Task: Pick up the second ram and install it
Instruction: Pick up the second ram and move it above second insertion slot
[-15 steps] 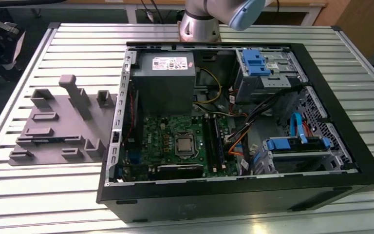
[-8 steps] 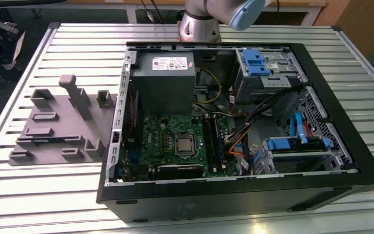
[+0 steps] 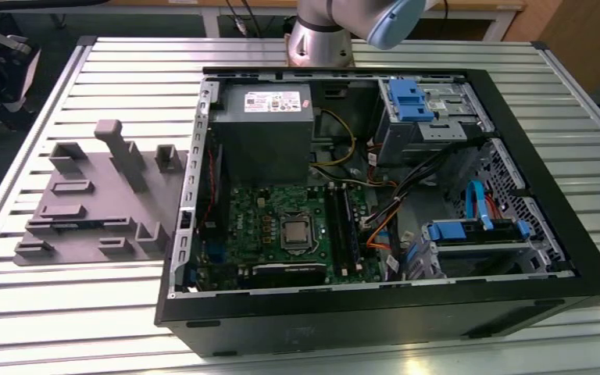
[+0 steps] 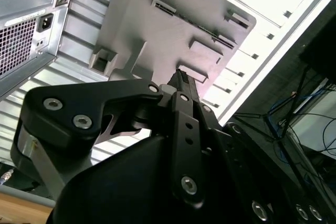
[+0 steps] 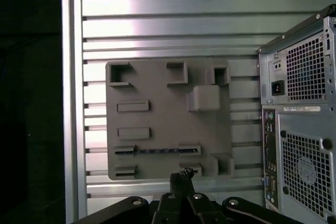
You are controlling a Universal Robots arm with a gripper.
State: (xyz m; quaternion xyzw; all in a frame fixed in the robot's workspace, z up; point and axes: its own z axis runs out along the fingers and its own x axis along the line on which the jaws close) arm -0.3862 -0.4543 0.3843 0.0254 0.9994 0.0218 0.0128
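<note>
Shows second ram (image 5: 157,150) in tray (image 3: 107,209) at the exterior view's left: probably light, stiff, brittle, best pinched mid-length across its faces; gripper (image 5: 181,176) clenched on nothing.

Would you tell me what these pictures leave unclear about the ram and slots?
Memory slots, exterior view: too small to tell whether any is filled.
Second ram, first wrist view: edge-on in the holder tray, its face hidden.
Tray's near edge: partly covered by the gripper.

1 PC case (image 3: 383,312), 1 tray (image 3: 97,205), 1 RAM stick (image 5: 157,150) (on tray)
</note>
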